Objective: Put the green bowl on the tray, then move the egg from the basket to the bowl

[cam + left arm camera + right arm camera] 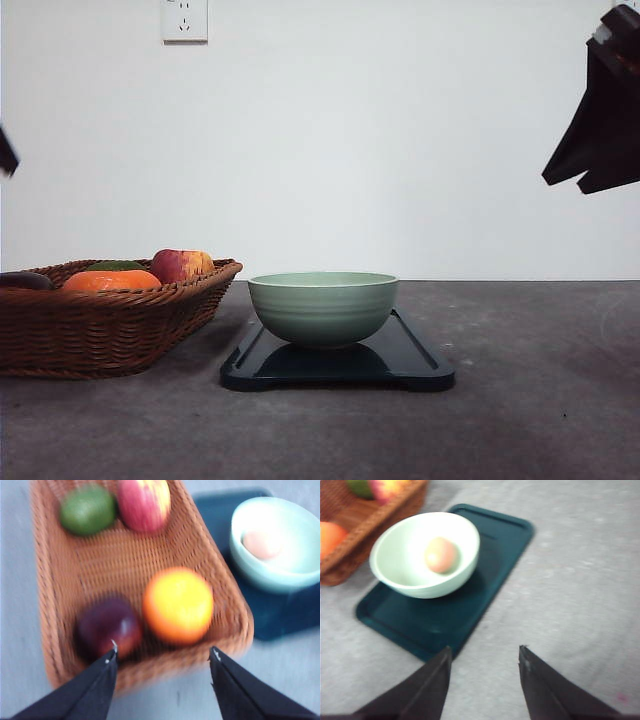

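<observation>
The green bowl (pixel 322 306) stands on the dark tray (pixel 410 365) in the middle of the table. Inside the bowl lies a pale pinkish egg (pixel 441 554), also seen as the egg (pixel 261 544) in the left wrist view. The brown wicker basket (pixel 60 330) sits left of the tray and touches none of it. My left gripper (pixel 164 655) hangs open above the basket's near end with nothing between its fingers. My right gripper (pixel 485 656) is open and empty, high over the table right of the tray; its dark body (pixel 600 120) shows at the upper right.
In the basket (pixel 120 555) lie an orange (pixel 177 605), a dark purple fruit (pixel 107 627), a red apple (pixel 144 502) and a green fruit (pixel 87 509). Grey tabletop (pixel 540 400) spreads right of and in front of the tray. A white wall with a socket (pixel 184 20) stands behind.
</observation>
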Robot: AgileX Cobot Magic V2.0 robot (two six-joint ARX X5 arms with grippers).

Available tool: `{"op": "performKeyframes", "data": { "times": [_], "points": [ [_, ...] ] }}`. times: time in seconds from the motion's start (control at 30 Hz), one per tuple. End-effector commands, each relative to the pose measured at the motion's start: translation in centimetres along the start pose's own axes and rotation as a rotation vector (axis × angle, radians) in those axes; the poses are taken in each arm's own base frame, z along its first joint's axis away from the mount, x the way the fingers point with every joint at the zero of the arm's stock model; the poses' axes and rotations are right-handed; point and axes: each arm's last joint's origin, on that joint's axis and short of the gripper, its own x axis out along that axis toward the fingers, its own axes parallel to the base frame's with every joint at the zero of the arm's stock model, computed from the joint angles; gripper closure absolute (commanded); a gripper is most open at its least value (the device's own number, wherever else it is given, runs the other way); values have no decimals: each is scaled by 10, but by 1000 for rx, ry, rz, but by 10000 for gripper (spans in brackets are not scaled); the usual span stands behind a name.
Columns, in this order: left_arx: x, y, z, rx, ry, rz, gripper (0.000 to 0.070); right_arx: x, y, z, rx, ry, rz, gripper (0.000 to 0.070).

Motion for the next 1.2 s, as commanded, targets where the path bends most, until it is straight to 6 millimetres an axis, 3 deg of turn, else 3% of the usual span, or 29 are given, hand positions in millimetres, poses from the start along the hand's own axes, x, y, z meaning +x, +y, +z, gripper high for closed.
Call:
{"op": "performKeyframes", "data": {
  "times": [0.0, 0.13, 0.17, 0.23, 0.87, 1.03, 1.17],
  "points": [
    [-3, -1, 5, 13, -30, -6, 348, 1, 1, 2, -9, -2, 26, 434],
    [-4, 0, 3, 21, -19, -6, 374, 1, 2, 1, -9, 4, 48, 453],
    [-4, 0, 3, 32, -17, -7, 478, 1, 2, 1, -9, 5, 49, 563],
    [-4, -1, 3, 34, -12, -23, 689, 1, 2, 1, -12, 3, 48, 682],
    [-5, -1, 3, 30, -21, -28, 697, 1, 2, 2, -12, -6, 61, 685],
    [-17, 7, -1, 10, -128, 19, 697, 1, 2, 2, -12, -6, 61, 685],
    [-18, 24, -20, -58, -262, 127, 697, 1, 2, 2, -12, -6, 61, 685]
  ]
}}
